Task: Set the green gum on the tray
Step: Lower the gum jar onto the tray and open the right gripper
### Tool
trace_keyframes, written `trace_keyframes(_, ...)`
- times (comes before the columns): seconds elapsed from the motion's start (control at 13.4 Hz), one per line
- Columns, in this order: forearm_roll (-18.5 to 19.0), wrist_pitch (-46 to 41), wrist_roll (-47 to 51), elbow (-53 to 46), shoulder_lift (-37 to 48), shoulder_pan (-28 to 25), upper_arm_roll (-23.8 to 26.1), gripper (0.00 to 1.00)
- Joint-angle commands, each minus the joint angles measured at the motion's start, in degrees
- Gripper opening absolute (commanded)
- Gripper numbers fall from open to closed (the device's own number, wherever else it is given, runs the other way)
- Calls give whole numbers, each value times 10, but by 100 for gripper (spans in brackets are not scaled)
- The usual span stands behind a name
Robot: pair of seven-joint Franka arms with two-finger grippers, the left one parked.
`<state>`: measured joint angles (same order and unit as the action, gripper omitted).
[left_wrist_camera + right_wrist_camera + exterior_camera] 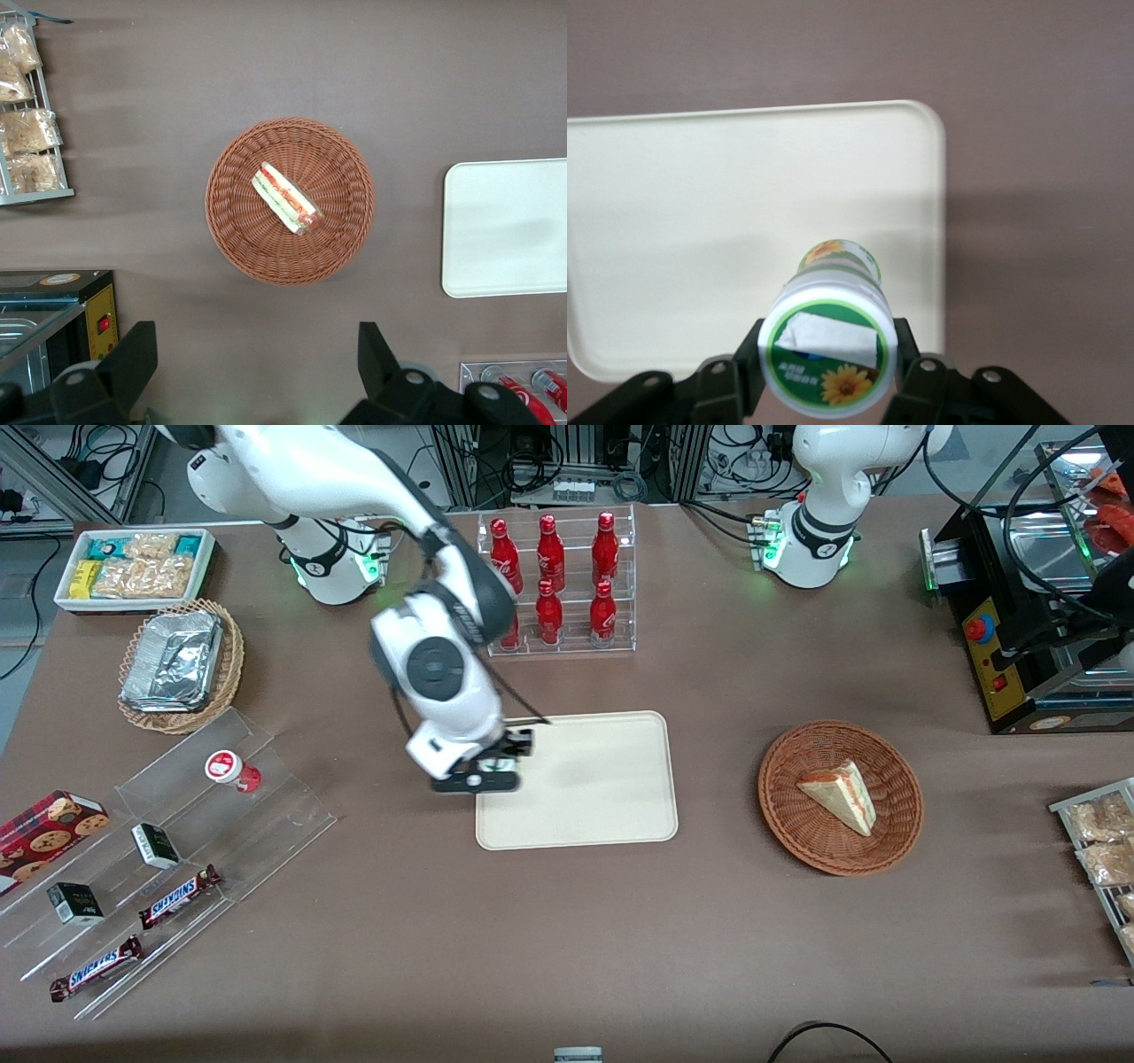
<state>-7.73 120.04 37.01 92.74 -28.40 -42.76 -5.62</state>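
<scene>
The green gum (828, 345) is a small white bottle with a green-rimmed lid and a sunflower label. My right gripper (828, 376) is shut on it, one finger on each side of the lid. It hangs above the cream-beige tray (700, 195), over the tray's end toward the working arm. In the front view the gripper (492, 766) is over that edge of the tray (602, 779), and the wrist hides most of the bottle.
A rack of red bottles (567, 584) stands farther from the front camera than the tray. A wicker basket with a sandwich (839, 795) lies toward the parked arm's end. A clear stand with the red-lidded bottle (232, 771) and snack bars lies toward the working arm's end.
</scene>
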Motion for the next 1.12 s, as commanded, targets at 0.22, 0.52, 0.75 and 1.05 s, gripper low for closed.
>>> trace_keyframes(0.22,-4,50,96,-103,-119,-51,-10,0)
trace_keyframes(0.52,-2,78,104,-103,-147,-63,-13,0)
trace_keyframes(0.75,5,81,104,-103,-158,-64,-13,0)
trace_keyframes(1.05,30,92,100,-99,-168,-64,-12,100)
